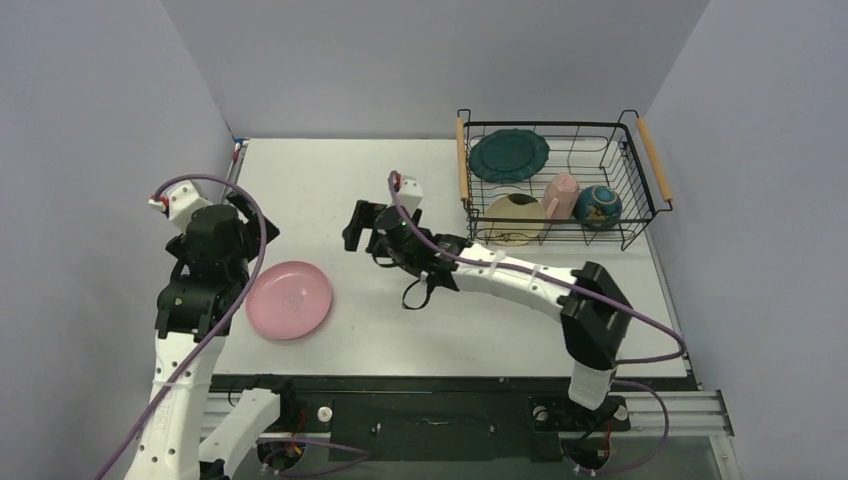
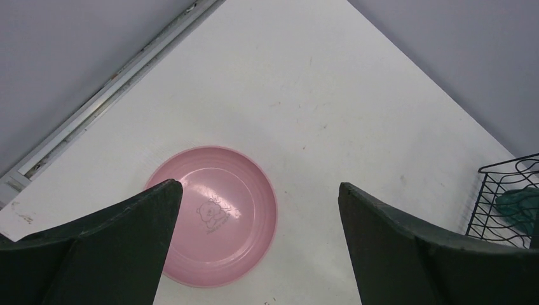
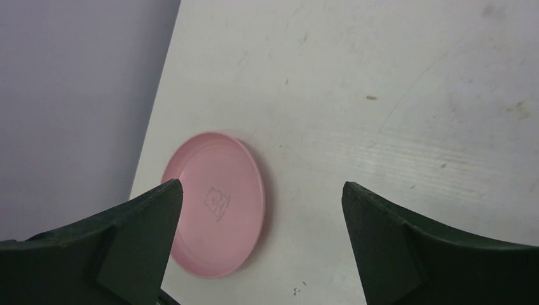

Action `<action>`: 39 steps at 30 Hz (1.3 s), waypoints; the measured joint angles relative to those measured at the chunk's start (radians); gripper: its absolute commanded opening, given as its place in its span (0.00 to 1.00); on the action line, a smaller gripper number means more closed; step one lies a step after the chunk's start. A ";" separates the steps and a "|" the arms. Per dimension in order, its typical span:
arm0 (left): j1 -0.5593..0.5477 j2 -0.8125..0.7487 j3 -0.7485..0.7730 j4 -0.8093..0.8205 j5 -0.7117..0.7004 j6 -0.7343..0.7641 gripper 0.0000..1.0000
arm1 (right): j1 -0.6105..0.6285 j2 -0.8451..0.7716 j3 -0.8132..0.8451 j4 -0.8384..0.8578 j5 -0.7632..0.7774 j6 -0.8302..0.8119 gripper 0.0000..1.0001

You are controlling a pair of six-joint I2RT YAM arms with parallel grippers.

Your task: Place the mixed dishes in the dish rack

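Note:
The pink round plate [image 1: 290, 299] lies flat on the white table at the left, a small bear drawing in its middle. My left gripper [image 1: 255, 220] hovers just behind it, open and empty; in the left wrist view [image 2: 257, 185] the plate [image 2: 222, 216] shows below and between the fingers. My right gripper [image 1: 365, 235] reaches leftward from mid-table, open and empty [image 3: 260, 185], with the plate [image 3: 219, 203] ahead on its left. The dish rack [image 1: 655, 160] at the back right holds the teal scalloped plate [image 1: 508, 155], cream dish [image 1: 515, 218], pink cup [image 1: 560, 195] and dark-teal bowl [image 1: 598, 206].
Grey walls close in the table on the left, back and right. A metal rail [image 2: 108, 89] runs along the table's left edge near the plate. The rack's corner [image 2: 492, 190] shows at the right of the left wrist view.

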 measured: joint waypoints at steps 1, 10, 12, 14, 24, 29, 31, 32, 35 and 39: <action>-0.002 -0.016 0.002 0.000 0.002 0.016 0.93 | 0.013 0.034 0.003 0.005 -0.005 0.026 0.88; -0.083 -0.078 -0.021 0.029 0.211 0.150 0.97 | 0.088 0.320 0.064 0.041 -0.073 0.197 0.80; -0.106 -0.084 -0.037 0.035 0.274 0.182 0.96 | 0.089 0.364 0.089 0.048 -0.089 0.210 0.79; -0.126 -0.088 -0.050 0.042 0.333 0.212 0.97 | 0.092 0.396 0.116 0.052 -0.101 0.217 0.77; -0.187 -0.121 -0.061 0.088 0.491 0.280 0.97 | 0.118 0.531 0.230 0.071 -0.124 0.243 0.46; -0.199 -0.133 -0.061 0.088 0.497 0.285 0.97 | 0.135 0.591 0.284 0.071 -0.124 0.237 0.33; -0.202 -0.135 -0.061 0.088 0.498 0.287 0.97 | 0.141 0.609 0.312 0.066 -0.124 0.225 0.25; -0.202 -0.135 -0.061 0.088 0.499 0.288 0.97 | 0.143 0.615 0.317 0.063 -0.123 0.222 0.21; -0.203 -0.135 -0.061 0.088 0.501 0.288 0.97 | 0.150 0.623 0.325 0.053 -0.109 0.197 0.01; -0.203 -0.138 -0.065 0.089 0.500 0.291 0.96 | 0.155 0.621 0.328 0.028 -0.074 0.161 0.00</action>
